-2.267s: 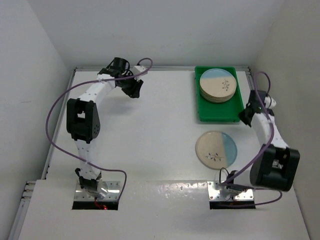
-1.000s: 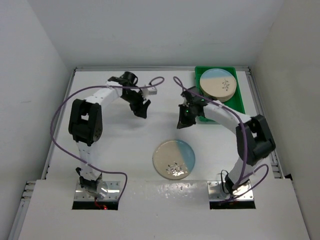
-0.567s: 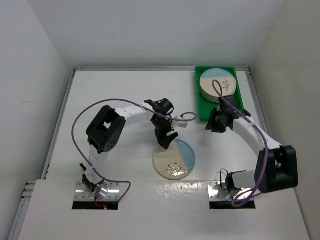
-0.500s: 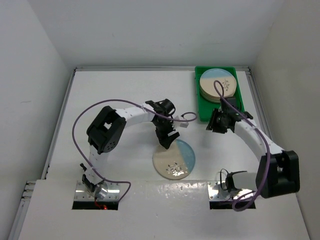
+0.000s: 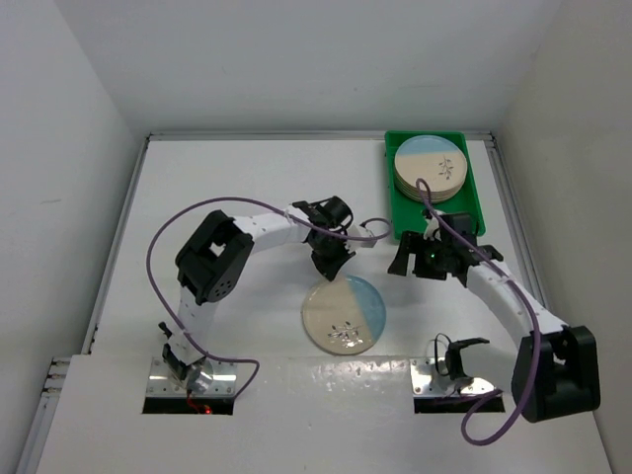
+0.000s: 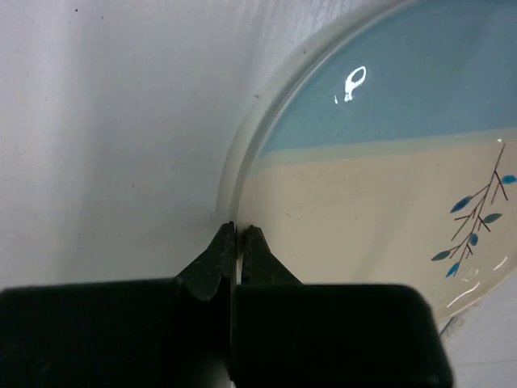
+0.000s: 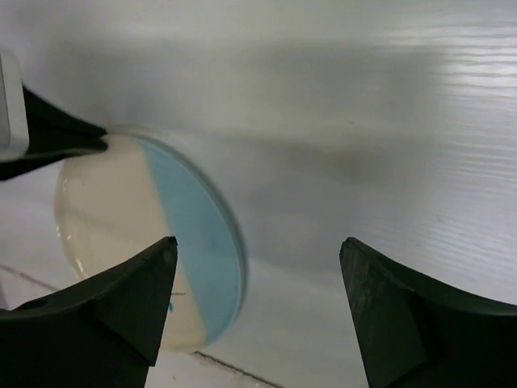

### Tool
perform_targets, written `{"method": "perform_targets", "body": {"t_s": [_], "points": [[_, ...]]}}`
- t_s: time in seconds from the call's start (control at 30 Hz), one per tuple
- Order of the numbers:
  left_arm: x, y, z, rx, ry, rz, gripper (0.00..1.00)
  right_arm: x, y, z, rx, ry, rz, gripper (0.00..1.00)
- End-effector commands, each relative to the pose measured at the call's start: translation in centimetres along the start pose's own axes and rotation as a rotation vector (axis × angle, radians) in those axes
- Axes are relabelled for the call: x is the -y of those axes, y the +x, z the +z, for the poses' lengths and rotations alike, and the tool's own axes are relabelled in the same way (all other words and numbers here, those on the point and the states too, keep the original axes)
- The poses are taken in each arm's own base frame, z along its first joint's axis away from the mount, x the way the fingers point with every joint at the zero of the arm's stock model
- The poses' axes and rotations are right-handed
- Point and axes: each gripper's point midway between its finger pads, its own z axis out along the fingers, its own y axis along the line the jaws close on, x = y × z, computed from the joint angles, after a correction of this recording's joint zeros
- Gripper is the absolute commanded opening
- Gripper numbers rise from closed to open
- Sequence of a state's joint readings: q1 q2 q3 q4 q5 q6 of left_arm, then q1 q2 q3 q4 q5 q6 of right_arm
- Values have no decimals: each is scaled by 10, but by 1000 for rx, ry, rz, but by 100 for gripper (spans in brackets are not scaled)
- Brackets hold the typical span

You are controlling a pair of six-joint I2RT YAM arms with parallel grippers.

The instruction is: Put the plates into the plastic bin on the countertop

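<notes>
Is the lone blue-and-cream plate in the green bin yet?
No, out. The plate rests on the countertop, apart from the bin, its rim pinched by the left gripper.

– What is kept inside the plastic bin (image 5: pixel 389 193)?
– A stack of plates (image 5: pixel 432 168) is held in its far half; the countertop (image 5: pixel 227 188) is spread beneath it.
– And outside it?
– A single plate (image 5: pixel 343 314) is laid before the bin, to its left. The left gripper (image 5: pixel 331 269) is found left of the bin's near end, and the right gripper (image 5: pixel 407 265) just before that end.
</notes>
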State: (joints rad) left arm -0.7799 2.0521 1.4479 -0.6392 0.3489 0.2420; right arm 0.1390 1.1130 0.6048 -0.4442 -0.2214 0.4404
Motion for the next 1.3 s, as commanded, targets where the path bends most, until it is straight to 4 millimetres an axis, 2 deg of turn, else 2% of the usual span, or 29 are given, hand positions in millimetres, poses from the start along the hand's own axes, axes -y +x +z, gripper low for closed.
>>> {"method": "perform_targets", "body": {"t_s": [0.0, 0.03, 0.07, 0.1, 0.13, 0.2, 0.27, 0.3, 0.33, 0.4, 0.43, 0.47, 0.53, 0.57, 0.6, 0.63, 0.7, 0.73, 0.8, 0.93, 1.0, 1.03, 1.07, 1.1, 1.13, 1.23, 1.27], "points": [[-20, 45, 23, -121, 21, -50, 0, -28, 15, 9, -58, -212, -72, 81], [-24, 39, 13, -101, 11, -42, 0, -38, 20, 11, -70, -287, -74, 83], [-30, 30, 4, -71, -4, -27, 0, -42, 20, 18, -73, -321, -78, 84], [-35, 18, -8, -32, -24, -5, 0, -44, 29, 21, -96, -341, -73, 84], [-38, 6, -27, 20, -37, 38, 0, -52, 26, 25, -85, -391, -88, 84], [-40, -11, -45, 82, -48, 86, 0, -58, 34, 31, -118, -428, -86, 84], [-42, -18, -53, 113, -42, 99, 0, -64, 36, 43, -120, -459, -69, 84], [-40, -19, -53, 117, -33, 99, 0, -69, 45, 44, -159, -477, -59, 83], [-40, -25, -59, 147, -19, 99, 0, -71, 48, 54, -180, -497, -62, 79], [-38, -26, -60, 162, 5, 93, 0, -86, 50, 60, -209, -545, -76, 75], [-39, -33, -66, 186, -7, 105, 0, -90, 51, 57, -220, -566, -74, 72], [-39, -33, -66, 186, -7, 106, 0, -91, 56, 67, -235, -577, -70, 64], [-42, -36, -71, 207, -11, 96, 0, -99, 65, 71, -286, -615, -33, 49], [-46, -35, -73, 209, -16, 87, 0, -104, 65, 72, -289, -629, -24, 31], [-53, -36, -79, 228, -33, 68, 0, -106, 67, 71, -308, -644, 2, 23], [-56, -36, -81, 235, -27, 60, 0, -109, 64, 73, -293, -657, -3, 11], [-66, -36, -90, 262, -39, 31, 0, -113, 57, 70, -284, -676, 4, 2], [-67, -35, -91, 270, -33, 25, 0, -113, 57, 70, -285, -674, 9, 0], [-70, -34, -93, 277, -28, 16, 0, -118, 44, 69, -263, -688, -3, 0], [-73, -36, -97, 290, -29, 14, 0, -126, 33, 68, -263, -707, -16, 0], [-72, -42, -108, 311, -23, 25, 0, -128, 29, 66, -251, -707, -24, 0], [-72, -44, -112, 312, -23, 25, 0, -126, 26, 67, -246, -693, -22, 8], [-71, -47, -117, 310, -23, 34, 0, -124, 28, 69, -252, -682, -27, 26], [-71, -47, -119, 308, -23, 41, 0, -126, 23, 72, -242, -683, -47, 32], [-70, -45, -118, 301, -19, 37, 0, -121, 30, 77, -279, -665, -27, 42], [-68, -47, -121, 305, -12, 47, 0, -123, 30, 90, -314, -683, -1, 47], [-68, -47, -121, 305, -12, 47, 0, -124, 31, 94, -321, -690, 5, 42]]}}
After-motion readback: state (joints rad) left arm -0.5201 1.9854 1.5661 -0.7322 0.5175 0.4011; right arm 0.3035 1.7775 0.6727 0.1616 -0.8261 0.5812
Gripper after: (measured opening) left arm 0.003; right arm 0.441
